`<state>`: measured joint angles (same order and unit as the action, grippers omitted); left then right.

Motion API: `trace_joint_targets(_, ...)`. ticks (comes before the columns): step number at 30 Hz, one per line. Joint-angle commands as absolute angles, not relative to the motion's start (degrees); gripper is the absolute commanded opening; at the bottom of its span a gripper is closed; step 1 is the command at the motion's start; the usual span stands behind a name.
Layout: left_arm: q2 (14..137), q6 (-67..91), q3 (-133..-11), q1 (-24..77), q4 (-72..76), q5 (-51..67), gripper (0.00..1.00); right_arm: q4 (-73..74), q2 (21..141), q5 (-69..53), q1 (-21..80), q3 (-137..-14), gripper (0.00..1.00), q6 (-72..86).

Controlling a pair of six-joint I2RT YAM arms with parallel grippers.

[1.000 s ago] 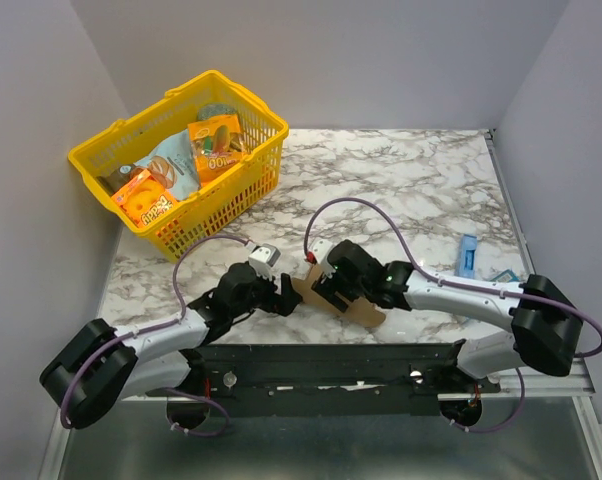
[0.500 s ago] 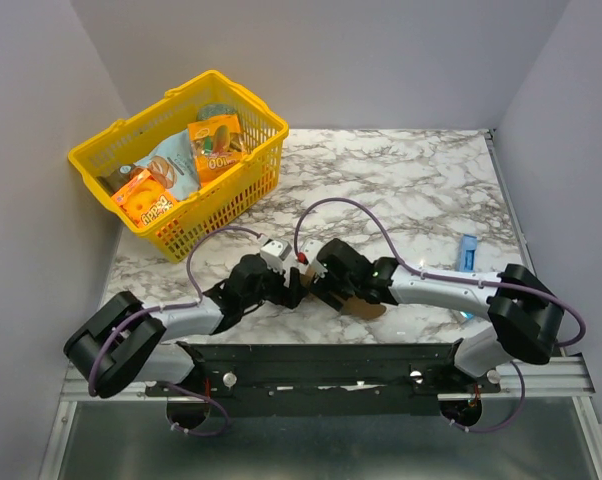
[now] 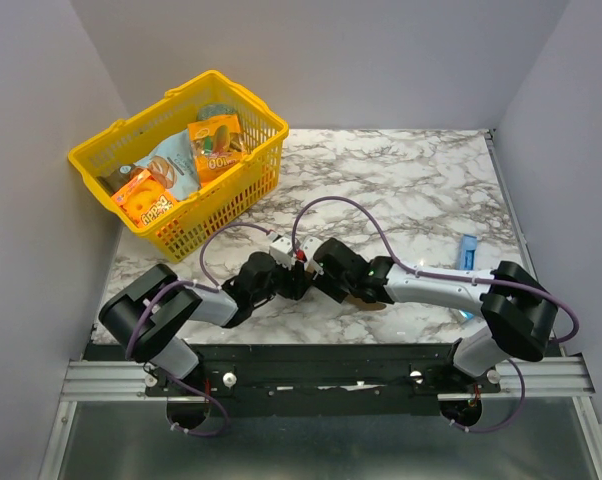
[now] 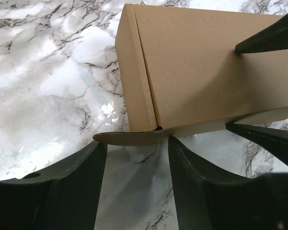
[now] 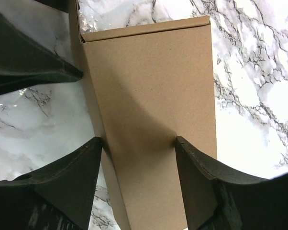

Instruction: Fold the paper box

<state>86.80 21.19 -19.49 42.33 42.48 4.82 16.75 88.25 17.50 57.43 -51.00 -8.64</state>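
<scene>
Paper box [image 4: 206, 72]: plain brown cardboard, lying on the marble bench [image 4: 48, 72] just ahead of the left gripper [image 4: 136, 144], whose fingers are apart beside an end flap [image 4: 127, 138]. Right gripper [image 5: 138, 141]: fingers spread over the box's top face. Yellow basket [image 3: 213, 208]: well beyond both.

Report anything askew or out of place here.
One flap at the end of the box sticks out sideways, slightly curled and not tucked in, just ahead of the left fingers. Nothing else looks odd.

Paper box [image 5: 153, 120]: lower end off-frame
</scene>
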Motion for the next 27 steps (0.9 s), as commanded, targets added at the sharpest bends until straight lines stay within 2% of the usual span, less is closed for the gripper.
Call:
trace_joint_targets(1, 89.8, 19.3, -18.4, 42.0, 54.0, 7.8, 0.58, 20.2, 90.4, 16.2, 57.8, -50.0, 0.67, -8.2)
trace_joint_targets(2, 90.2, 19.5, -18.3, 42.0, 55.8, 8.9, 0.52, 20.2, 90.4, 16.0, 57.7, -50.0, 0.68, -8.4)
trace_joint_targets(4, 90.9, 19.5, -18.1, 42.0, 56.9, 10.8, 0.48, 20.2, 90.4, 14.7, 57.8, -50.0, 0.68, -8.7)
trace_joint_targets(8, 92.5, 19.8, -18.1, 42.0, 57.9, 11.5, 0.48, 20.3, 90.4, 13.0, 57.8, -50.0, 0.68, -9.4)
trace_joint_targets(10, 92.6, 20.1, -17.4, 41.5, 58.4, 11.6, 0.53, 20.3, 90.1, 11.8, 57.7, -49.9, 0.67, -9.6)
trace_joint_targets(11, 92.4, 20.4, -17.1, 41.2, 59.2, 12.1, 0.61, 20.4, 89.7, 11.3, 57.7, -49.8, 0.67, -9.6)
trace_joint_targets(14, 90.4, 20.5, -15.1, 39.6, 60.6, 14.4, 0.75, 20.4, 88.9, 9.8, 57.7, -49.7, 0.67, -9.9)
trace_joint_targets(17, 87.6, 18.0, -15.0, 38.9, 56.5, 16.3, 0.84, 20.6, 88.7, 8.4, 57.7, -49.6, 0.67, -10.5)
trace_joint_targets(20, 84.1, 14.9, -15.1, 38.5, 51.7, 17.9, 0.87, 20.7, 88.4, 7.3, 57.7, -49.3, 0.67, -10.7)
trace_joint_targets(27, 83.7, 14.9, -17.0, 38.1, 49.7, 25.8, 0.85, 20.9, 87.4, 5.3, 57.0, -49.0, 0.67, -12.0)
